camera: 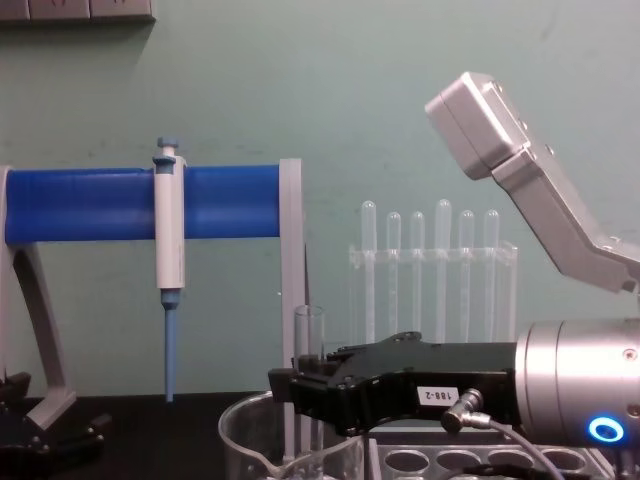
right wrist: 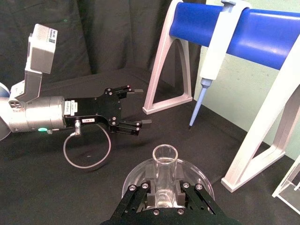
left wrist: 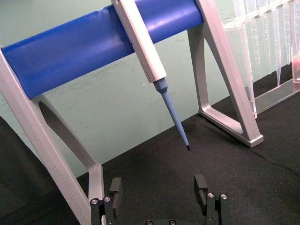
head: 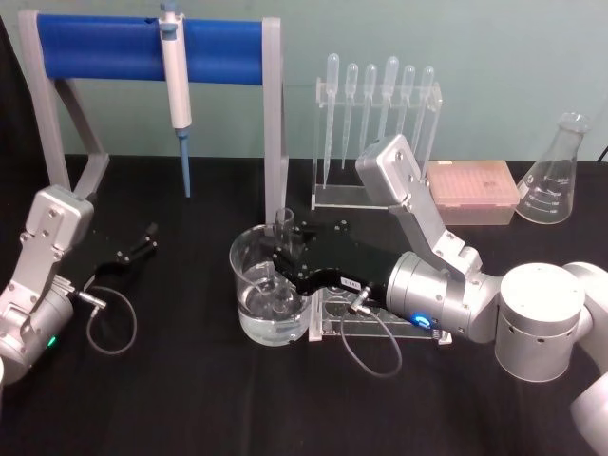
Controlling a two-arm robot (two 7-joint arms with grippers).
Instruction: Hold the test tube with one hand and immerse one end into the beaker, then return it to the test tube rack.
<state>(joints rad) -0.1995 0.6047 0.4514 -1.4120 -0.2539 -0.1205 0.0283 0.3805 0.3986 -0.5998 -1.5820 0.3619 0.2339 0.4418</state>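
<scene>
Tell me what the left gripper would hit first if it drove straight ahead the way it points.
Probably the micropipette's blue tip, hanging just ahead of the open left gripper; depth is unclear, so it might slip past toward the green wall.

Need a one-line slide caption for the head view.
Black right gripper holds the clear glass test tube upright in the wide glass beaker; left gripper parked open.

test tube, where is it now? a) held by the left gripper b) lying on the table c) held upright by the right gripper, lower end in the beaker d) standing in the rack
c: the right gripper clamps the test tube upright in its jaws, dipping into the beaker.
</scene>
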